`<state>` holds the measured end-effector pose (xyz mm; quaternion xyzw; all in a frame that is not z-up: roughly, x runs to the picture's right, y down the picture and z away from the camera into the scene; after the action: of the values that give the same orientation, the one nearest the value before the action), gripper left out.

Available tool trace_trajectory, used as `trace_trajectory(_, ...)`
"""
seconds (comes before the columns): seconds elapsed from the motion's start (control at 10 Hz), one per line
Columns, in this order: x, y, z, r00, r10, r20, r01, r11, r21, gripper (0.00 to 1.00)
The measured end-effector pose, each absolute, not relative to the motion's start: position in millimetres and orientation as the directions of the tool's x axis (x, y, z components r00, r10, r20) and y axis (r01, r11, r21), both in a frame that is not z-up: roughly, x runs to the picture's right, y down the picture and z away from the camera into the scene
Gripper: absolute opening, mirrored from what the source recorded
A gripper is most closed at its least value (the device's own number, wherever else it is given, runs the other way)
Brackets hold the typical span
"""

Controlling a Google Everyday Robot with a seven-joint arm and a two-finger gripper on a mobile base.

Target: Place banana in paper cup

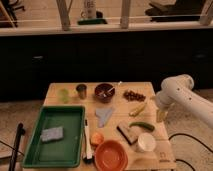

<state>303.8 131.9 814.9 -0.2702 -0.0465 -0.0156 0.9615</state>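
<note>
First, lower the gripper (160,115), which is open, squarely across the middle of the banana (138,109) just beside it toward the table's centre, noting the paper cup (146,142) near it toward the front edge.

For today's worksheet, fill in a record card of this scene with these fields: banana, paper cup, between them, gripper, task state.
banana: lying on the table, right of centre, outside every container
paper cup: upright near the front right corner, nearer the camera than the banana
between them: dark green vegetable, lying flat
gripper: at the table's right edge, just right of the banana
task state: banana not yet in the paper cup
</note>
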Motion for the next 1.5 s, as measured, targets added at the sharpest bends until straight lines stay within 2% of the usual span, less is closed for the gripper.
trace_trajectory(1.5,298.0,141.9,854.8,0.988,-0.023,0.155,0.103,0.838,-0.536,0.80)
